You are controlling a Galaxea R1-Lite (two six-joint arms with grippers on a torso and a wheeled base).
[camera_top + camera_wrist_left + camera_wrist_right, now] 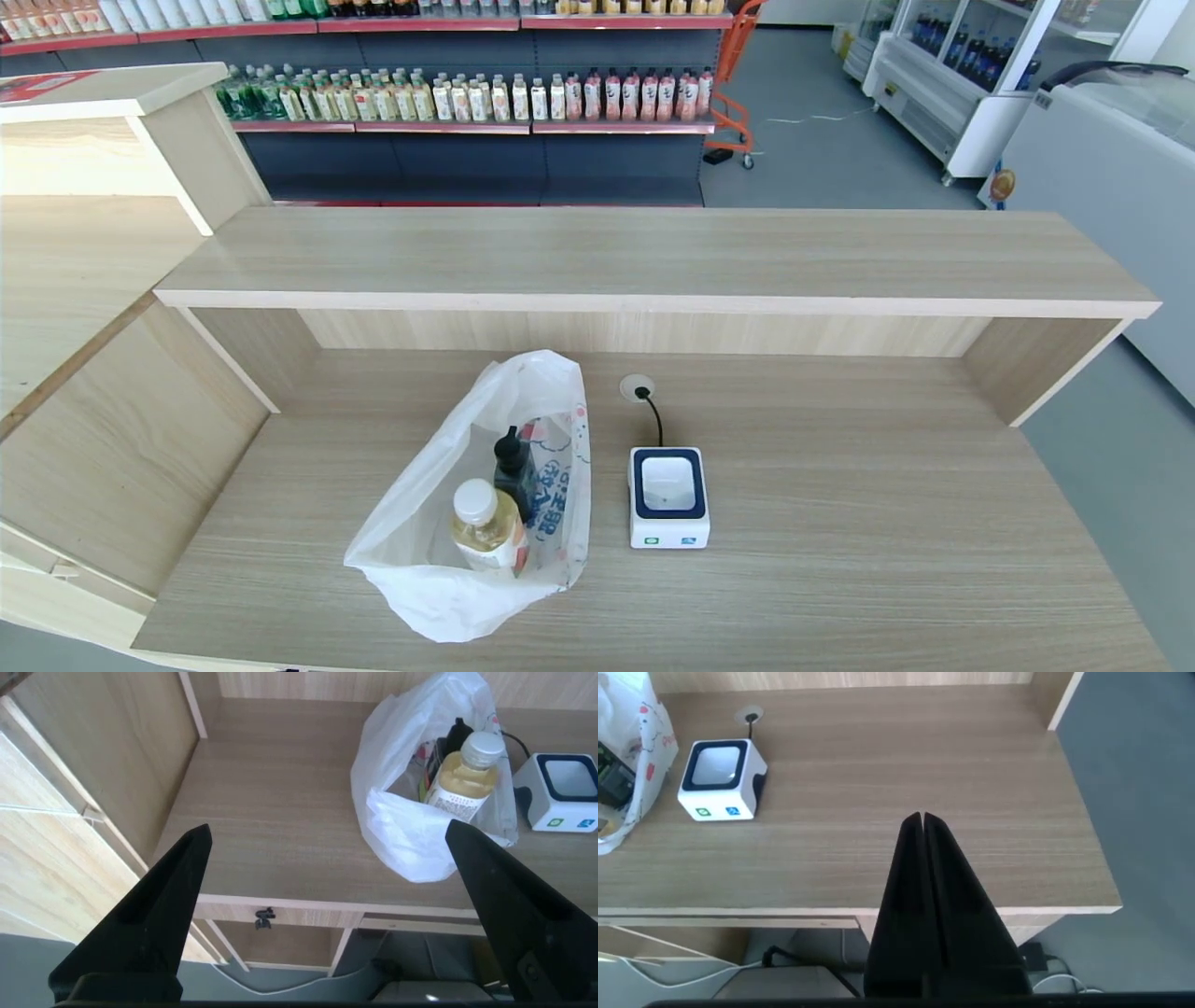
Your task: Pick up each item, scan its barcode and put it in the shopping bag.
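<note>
Both bottles sit in the shopping bag (415,532), left of centre on the desk (840,523): pale tea bottle (485,530) nearer, dark bottle (512,471) just behind it, touching. Both stand roughly upright, long axes vertical with a slight lean, caps up through the bag's open top. Scanner (668,497) is just right of the bag, window facing up.

Left gripper (329,829) is spread wide with nothing in it, off the near-left desk edge; the bag lies far-right of it, so the left arm is nearer. Right gripper (922,819) has fingers pressed together, empty, by the near edge, right of the scanner.

My read: bagging looks done.
</note>
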